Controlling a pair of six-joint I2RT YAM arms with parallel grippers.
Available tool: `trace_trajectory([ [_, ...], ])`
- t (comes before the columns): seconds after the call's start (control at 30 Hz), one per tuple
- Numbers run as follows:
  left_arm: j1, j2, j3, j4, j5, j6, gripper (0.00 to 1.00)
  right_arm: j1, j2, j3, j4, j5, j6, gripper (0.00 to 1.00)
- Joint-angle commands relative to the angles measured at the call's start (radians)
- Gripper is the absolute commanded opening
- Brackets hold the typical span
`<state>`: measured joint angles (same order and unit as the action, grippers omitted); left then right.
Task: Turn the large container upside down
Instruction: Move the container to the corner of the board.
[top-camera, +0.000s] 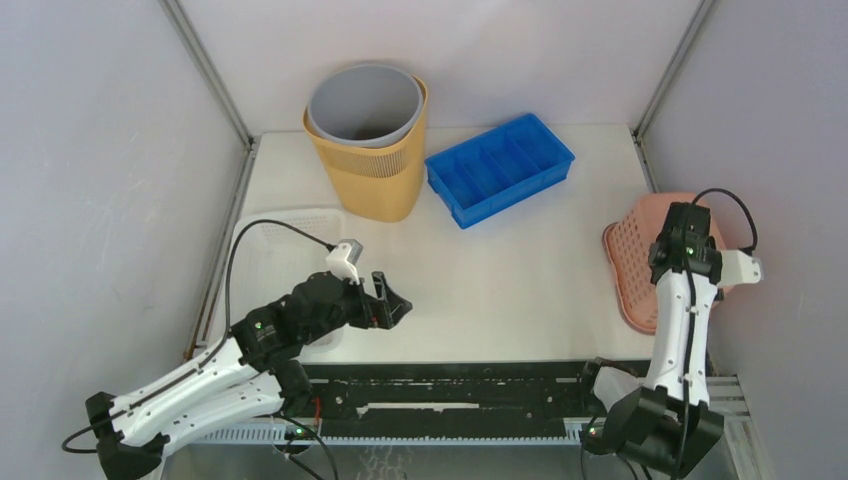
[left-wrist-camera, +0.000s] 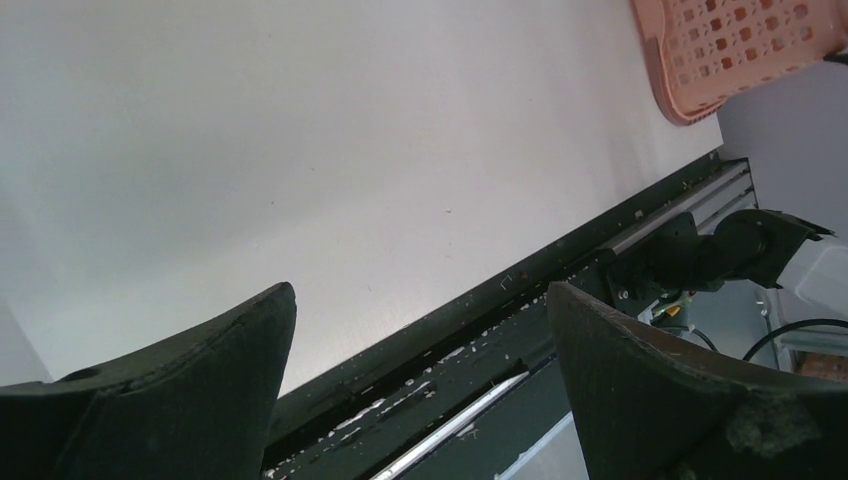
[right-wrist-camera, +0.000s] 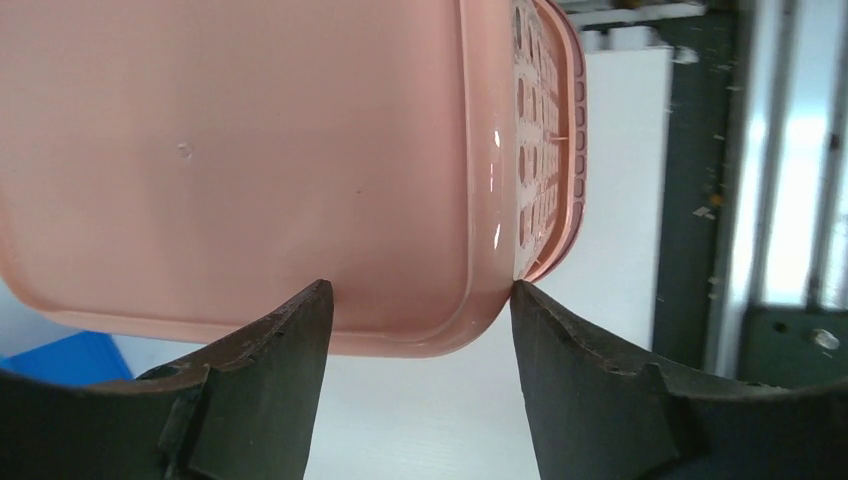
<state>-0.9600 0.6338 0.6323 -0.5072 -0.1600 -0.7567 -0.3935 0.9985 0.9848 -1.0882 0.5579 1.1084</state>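
Observation:
The large container is a pink lattice basket (top-camera: 632, 265) at the table's right edge, tipped so its smooth bottom (right-wrist-camera: 240, 150) faces the right wrist camera. Its perforated wall (right-wrist-camera: 535, 130) and rim are to the right of the bottom. My right gripper (right-wrist-camera: 420, 285) hangs over the basket, jaws apart, one fingertip (right-wrist-camera: 310, 310) in front of the bottom and the other at the bottom's corner by the wall. My left gripper (top-camera: 395, 300) hovers wide open over the bare table near the front, holding nothing. The left wrist view shows the basket (left-wrist-camera: 740, 45) far off.
A grey bin (top-camera: 363, 103) sits nested in an orange-yellow bin (top-camera: 375, 185) at the back. A blue divided tray (top-camera: 500, 167) lies beside them. A white basket (top-camera: 285, 235) sits at the left under my left arm. A black rail (top-camera: 450, 385) runs along the near edge.

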Motion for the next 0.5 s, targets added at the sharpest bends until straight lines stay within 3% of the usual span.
trace_trajectory([
  [0.0, -0.003, -0.008, 0.032, -0.001, -0.048, 0.006, 1.0, 0.001, 0.1, -0.009, 0.17, -0.151, -0.147, 0.71],
  [0.17, -0.002, 0.036, 0.048, -0.002, -0.078, 0.003, 1.0, 0.016, 0.228, -0.006, 0.288, -0.224, -0.203, 0.69],
  [0.47, 0.018, 0.079, 0.093, -0.038, -0.136, 0.011, 1.0, 0.107, 0.5, 0.112, 0.379, -0.219, -0.103, 0.69],
])
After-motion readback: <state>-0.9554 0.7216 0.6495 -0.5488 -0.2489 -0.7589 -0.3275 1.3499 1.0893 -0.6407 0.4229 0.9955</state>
